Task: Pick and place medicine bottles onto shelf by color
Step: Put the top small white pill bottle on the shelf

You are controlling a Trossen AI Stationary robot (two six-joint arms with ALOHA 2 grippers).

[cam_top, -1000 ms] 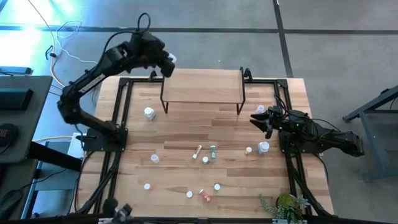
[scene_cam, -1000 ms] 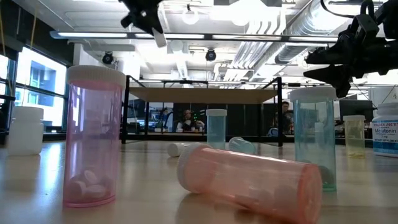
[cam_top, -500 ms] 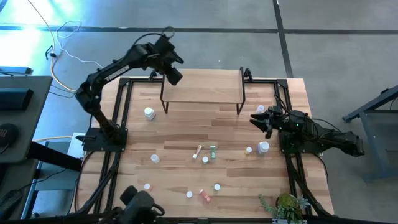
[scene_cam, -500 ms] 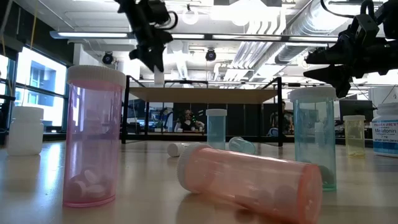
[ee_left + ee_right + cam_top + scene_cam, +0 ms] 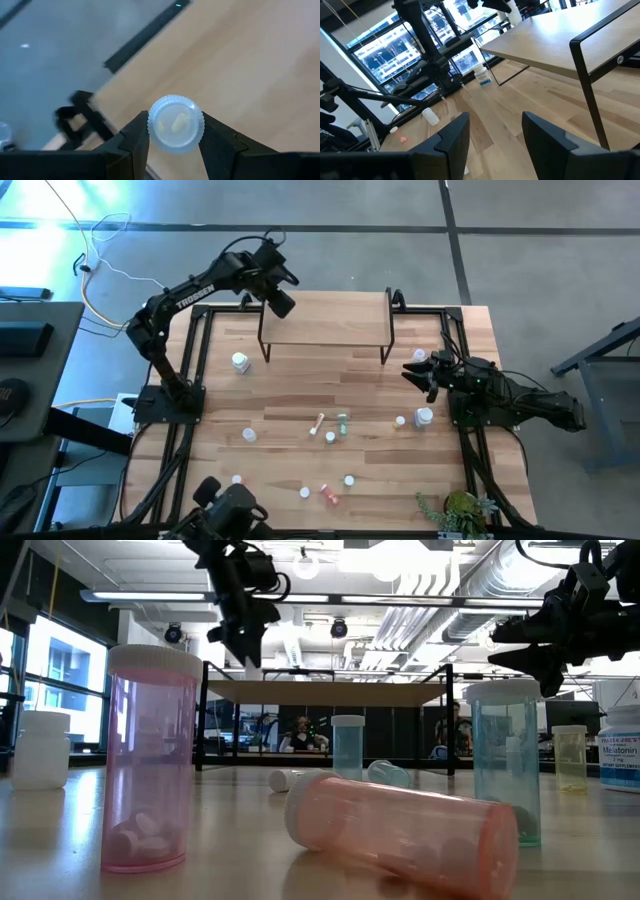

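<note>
The left gripper is clamped on a small clear round-capped plastic vial, hanging above the left end of the small light-wood shelf on thin black legs. I'd lower it straight and release only once it stands flat. The right gripper waits, jaws apart and empty, beside the shelf's right end.

Shelf: pale matt wood, black metal legs. Bottle: translucent, seemingly plastic, ribbed cap. Surface: smooth wood.
</note>
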